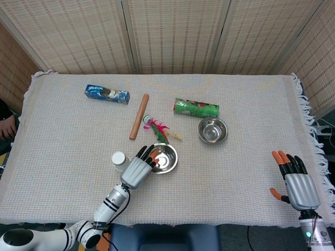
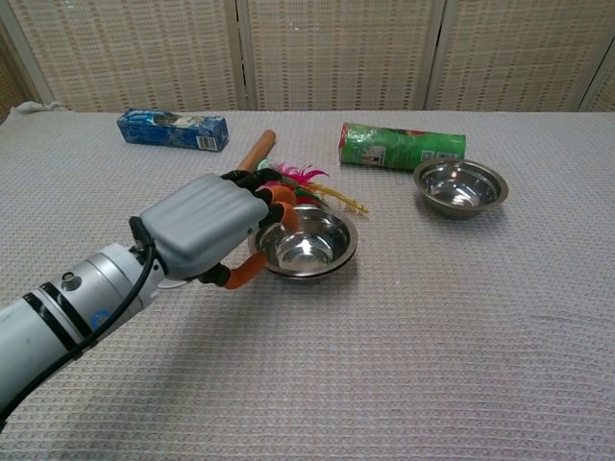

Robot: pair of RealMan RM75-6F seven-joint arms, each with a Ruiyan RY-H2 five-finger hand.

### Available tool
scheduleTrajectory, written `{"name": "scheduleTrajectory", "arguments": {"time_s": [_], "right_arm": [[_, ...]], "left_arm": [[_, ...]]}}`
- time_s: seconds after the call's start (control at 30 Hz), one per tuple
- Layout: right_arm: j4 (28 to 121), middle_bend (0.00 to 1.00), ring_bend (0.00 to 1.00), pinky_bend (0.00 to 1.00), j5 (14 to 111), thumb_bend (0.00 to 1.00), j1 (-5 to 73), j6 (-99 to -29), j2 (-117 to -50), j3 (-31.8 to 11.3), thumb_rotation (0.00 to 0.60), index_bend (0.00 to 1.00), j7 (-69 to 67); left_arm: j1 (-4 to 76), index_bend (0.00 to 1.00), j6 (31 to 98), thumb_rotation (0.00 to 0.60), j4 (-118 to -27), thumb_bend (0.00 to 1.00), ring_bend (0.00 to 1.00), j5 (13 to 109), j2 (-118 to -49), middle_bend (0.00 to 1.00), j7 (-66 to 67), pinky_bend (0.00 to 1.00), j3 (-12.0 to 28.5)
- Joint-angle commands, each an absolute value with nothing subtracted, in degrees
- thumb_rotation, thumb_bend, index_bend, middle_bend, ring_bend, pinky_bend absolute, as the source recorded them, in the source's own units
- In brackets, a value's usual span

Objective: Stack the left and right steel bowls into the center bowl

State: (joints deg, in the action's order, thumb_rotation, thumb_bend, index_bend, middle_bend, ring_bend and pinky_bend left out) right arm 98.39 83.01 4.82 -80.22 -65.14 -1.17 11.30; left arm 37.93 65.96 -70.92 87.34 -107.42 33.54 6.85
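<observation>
My left hand grips the left steel bowl by its near-left rim, fingers over the edge and thumb under it. This bowl sits down in the center bowl, so the two read as one stack and the lower bowl is mostly hidden. The right steel bowl stands alone on the cloth, to the right of the stack. Far off at the table's front right corner, my right hand is open with fingers spread, holding nothing; the chest view does not show it.
A white cup stands just left of the stack, hidden by my hand in the chest view. Behind lie a wooden stick, a feather toy, a green tube and a blue box.
</observation>
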Motion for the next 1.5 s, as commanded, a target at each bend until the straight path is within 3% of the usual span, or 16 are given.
{"name": "scheduleTrajectory", "arguments": {"time_s": [0.03, 0.2, 0.47, 0.73, 1.07, 1.2, 1.3, 1.5], "right_arm": [[98.3, 0.0, 0.0, 0.0, 83.0, 0.09, 4.8, -80.2, -65.2, -1.2, 0.6, 0.0, 11.4], [96.8, 0.0, 0.0, 0.0, 83.0, 0.09, 6.0, -78.6, -66.6, -1.5, 0.6, 0.0, 11.9], [90.2, 0.0, 0.0, 0.0, 83.7, 0.09, 15.4, -68.9, -72.7, -5.1, 0.6, 0.0, 15.9], [77.7, 0.0, 0.0, 0.0, 77.5, 0.11, 27.0, -57.2, -84.4, -10.6, 0.6, 0.06, 19.6], [59.6, 0.0, 0.0, 0.0, 73.1, 0.18, 36.3, -50.5, -98.2, -13.3, 0.6, 0.18, 21.2], [53.6, 0.0, 0.0, 0.0, 73.1, 0.22, 38.2, -50.5, -102.2, -13.7, 0.6, 0.32, 18.2], [50.1, 0.0, 0.0, 0.0, 73.7, 0.27, 38.7, -51.5, -104.2, -13.4, 0.6, 0.51, 16.9], [46.9, 0.09, 0.0, 0.0, 76.2, 0.37, 38.4, -55.9, -106.2, -12.1, 0.6, 0.73, 13.6]], "left_arm": [[37.8, 0.25, 66.1, 0.6, -72.4, 0.49, 0.0, 87.3, -107.0, 0.11, 34.2, 0.14, 6.5], [36.0, 0.24, 68.5, 0.6, -77.9, 0.48, 0.0, 88.8, -103.6, 0.1, 35.6, 0.14, 4.3], [26.9, 0.21, 79.8, 0.6, -83.5, 0.48, 0.0, 90.5, -93.1, 0.1, 35.2, 0.14, -0.5], [21.5, 0.19, 85.9, 0.6, -79.5, 0.48, 0.0, 89.6, -87.5, 0.1, 32.9, 0.14, -0.4], [18.8, 0.19, 87.3, 0.6, -79.4, 0.48, 0.0, 88.3, -83.2, 0.1, 26.5, 0.14, 0.9], [18.2, 0.19, 87.0, 0.6, -80.0, 0.48, 0.0, 88.0, -81.6, 0.1, 24.6, 0.14, 1.4], [18.0, 0.19, 86.8, 0.6, -79.7, 0.48, 0.0, 87.8, -81.3, 0.1, 23.8, 0.14, 1.7], [17.7, 0.18, 86.6, 0.6, -79.4, 0.48, 0.0, 88.0, -81.1, 0.09, 23.2, 0.14, 2.1]]}}
